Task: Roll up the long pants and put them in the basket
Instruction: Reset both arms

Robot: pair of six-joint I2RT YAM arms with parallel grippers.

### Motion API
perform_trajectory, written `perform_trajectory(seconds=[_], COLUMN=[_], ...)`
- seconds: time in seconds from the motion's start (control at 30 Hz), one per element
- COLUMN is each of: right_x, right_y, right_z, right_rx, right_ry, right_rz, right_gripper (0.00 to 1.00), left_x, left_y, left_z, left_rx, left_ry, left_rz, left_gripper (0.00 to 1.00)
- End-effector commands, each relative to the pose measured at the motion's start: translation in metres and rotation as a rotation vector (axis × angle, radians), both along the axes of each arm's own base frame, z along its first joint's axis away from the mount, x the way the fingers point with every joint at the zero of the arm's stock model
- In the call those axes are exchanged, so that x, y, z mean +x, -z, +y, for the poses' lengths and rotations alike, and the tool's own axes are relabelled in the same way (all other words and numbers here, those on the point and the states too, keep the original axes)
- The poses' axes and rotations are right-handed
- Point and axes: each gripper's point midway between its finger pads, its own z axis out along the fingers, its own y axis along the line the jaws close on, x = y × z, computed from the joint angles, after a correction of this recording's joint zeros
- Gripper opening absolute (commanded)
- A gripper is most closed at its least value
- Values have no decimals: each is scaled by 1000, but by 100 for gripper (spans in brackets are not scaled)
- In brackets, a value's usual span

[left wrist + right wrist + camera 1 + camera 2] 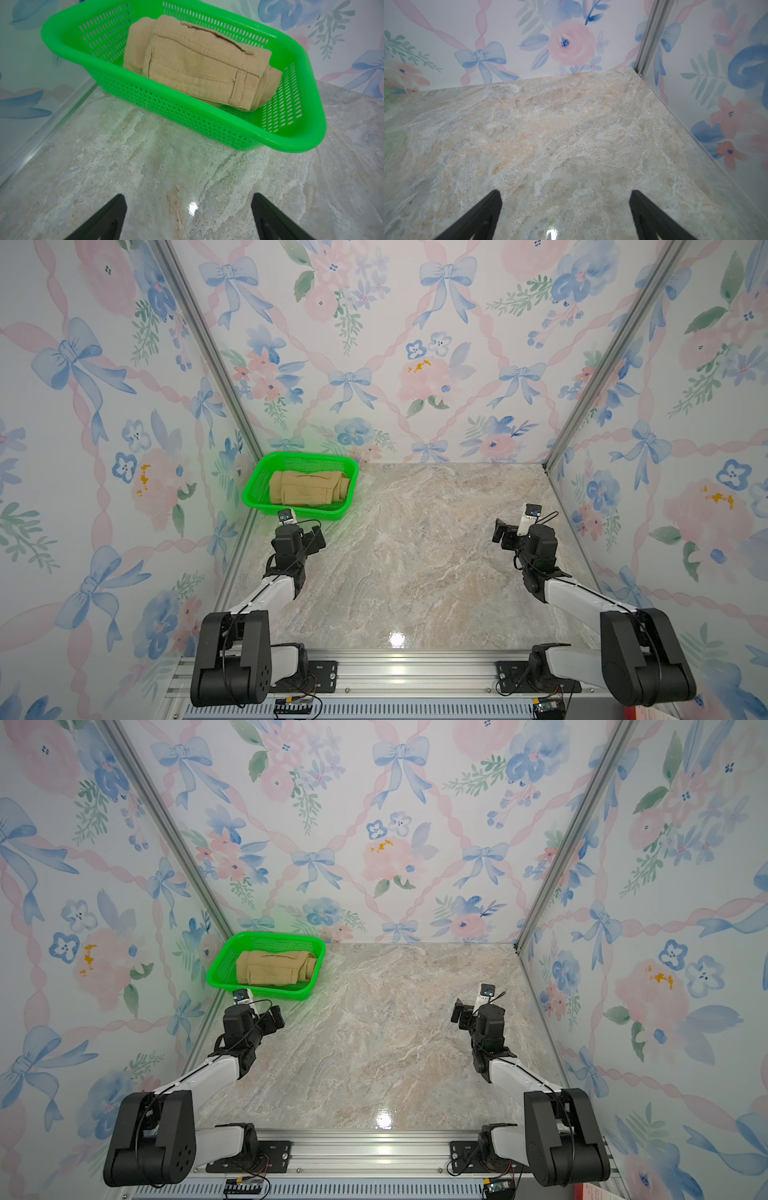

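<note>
Here's the long pants (305, 488), rolled into a tan bundle and lying inside the green basket (309, 455), which sits in the far left corner of the tabletop (415, 551). In both top views the roll (274, 968) runs lengthwise along the basket (270, 993), with gaps of green mesh showing at either end. From the left wrist view the pants (199, 62) show a stitched seam and a belt loop, and their top shows over the near rim (291, 145). The basket's left side sits close against the floral side wall (104, 489); whether they touch, I cannot tell. The left fingers (110, 216) are spread wide above the marble, and a strip of tabletop separates them from the basket's near wall. Over on the other side, the right fingers (483, 212) are spread wide too, close to the right wall and its metal corner post (652, 35), well apart from the basket. Between the two arms a broad stretch of marble lies open, running from the back wall's edge down to the aluminium rail (415, 672) at the front. A bright glare spot sits on it near that rail.
</note>
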Motion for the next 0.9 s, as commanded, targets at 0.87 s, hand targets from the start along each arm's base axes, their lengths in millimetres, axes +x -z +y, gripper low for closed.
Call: perform_trajectory(seconds=[0.87], right_x=[17], right_y=[52], right_z=[14], right_rx=[-114], right_ry=[-122], right_rz=[15], right_gripper=[100], left_x=[28], left_y=[20], left_z=[-5], left_rx=[83], left_ry=[57], left_rz=[-62], left_gripper=[99])
